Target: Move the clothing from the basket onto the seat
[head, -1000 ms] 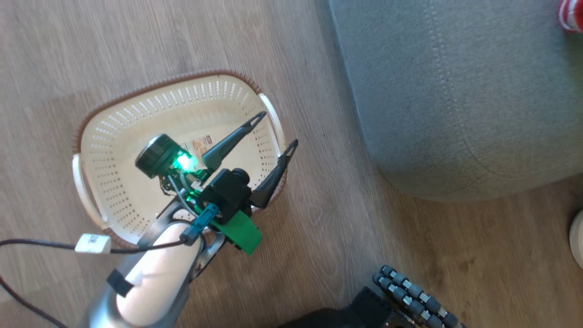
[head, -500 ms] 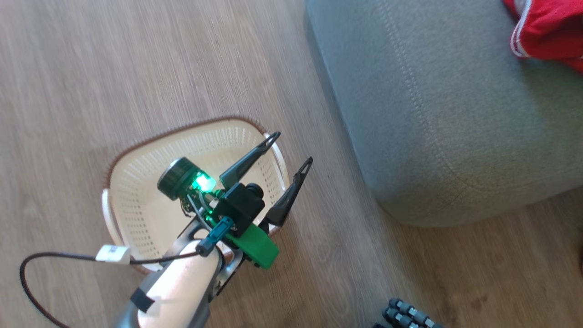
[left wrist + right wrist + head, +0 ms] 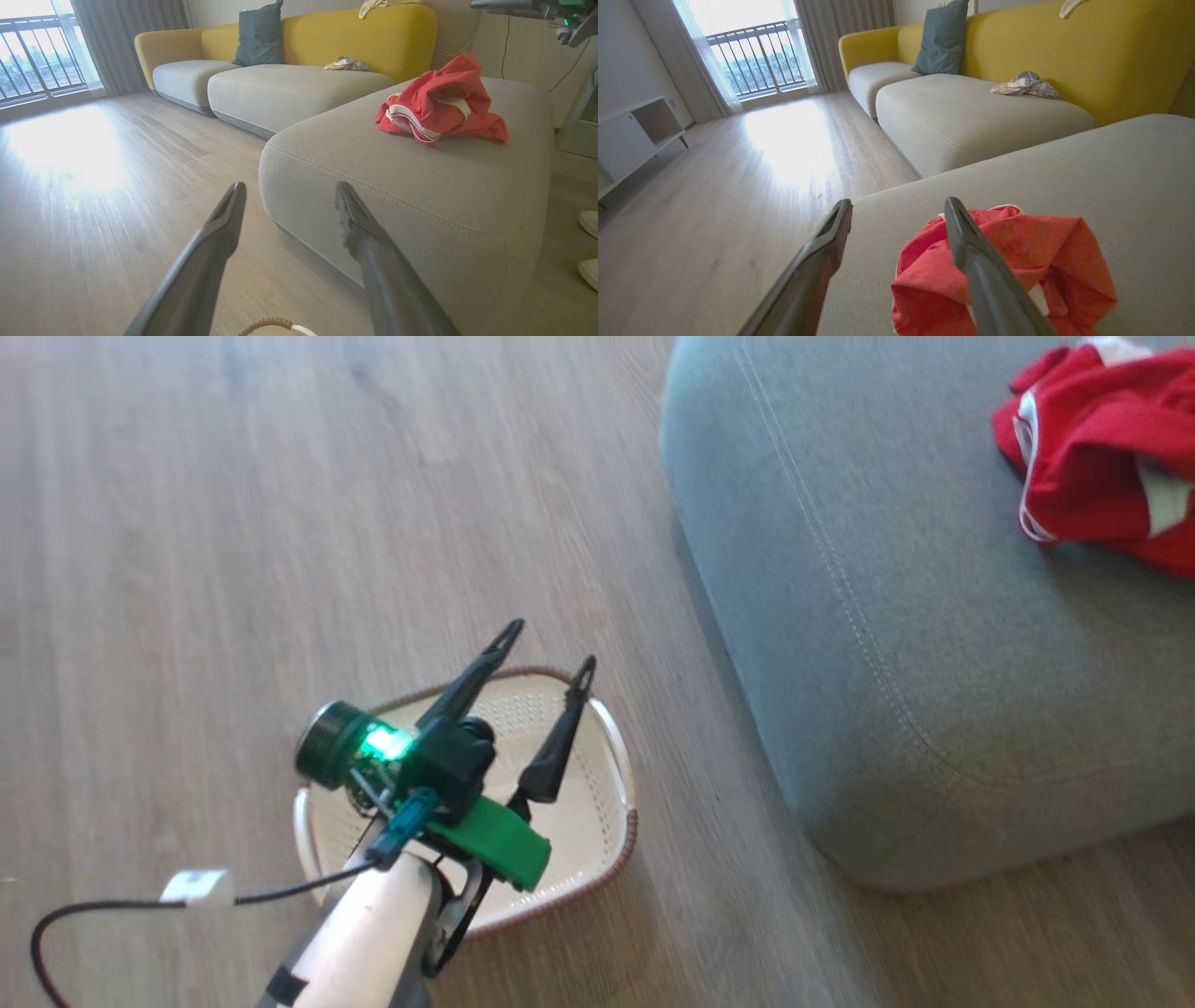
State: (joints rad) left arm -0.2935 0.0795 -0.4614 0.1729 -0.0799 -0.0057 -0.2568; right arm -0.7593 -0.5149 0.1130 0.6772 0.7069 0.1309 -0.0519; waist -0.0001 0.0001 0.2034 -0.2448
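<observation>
In the head view, your left gripper (image 3: 549, 647) sits at the lower centre of the frame. Its two dark fingers are spread apart with nothing between them. It hangs over the basket (image 3: 597, 807), a cream perforated tub with a brown rim that stands on the wooden floor (image 3: 233, 523), low in the frame. The part of the basket's inside that you can see is bare plastic. A black cable (image 3: 103, 905) with a white tag trails from the pale forearm towards the lower left corner.

The seat (image 3: 934, 616), a large grey-green cushion with a line of pale stitching, fills the right half of the frame, just right of the basket. The clothing (image 3: 1092, 476) lies on it as a crumpled red heap with white bands, at the upper right corner, well apart from the basket. You cannot tell whether the heap is one garment or two.

In the right wrist view, your right gripper (image 3: 898, 201) rises from the bottom centre, fingers parted and grasping nothing. The red heap lies on the seat at the lower right, behind the right-hand finger; whether that finger touches the fabric cannot be told. A yellow sofa (image 3: 1064, 51) with a blue-grey pillow (image 3: 941, 39) stands across the top of the frame.
</observation>
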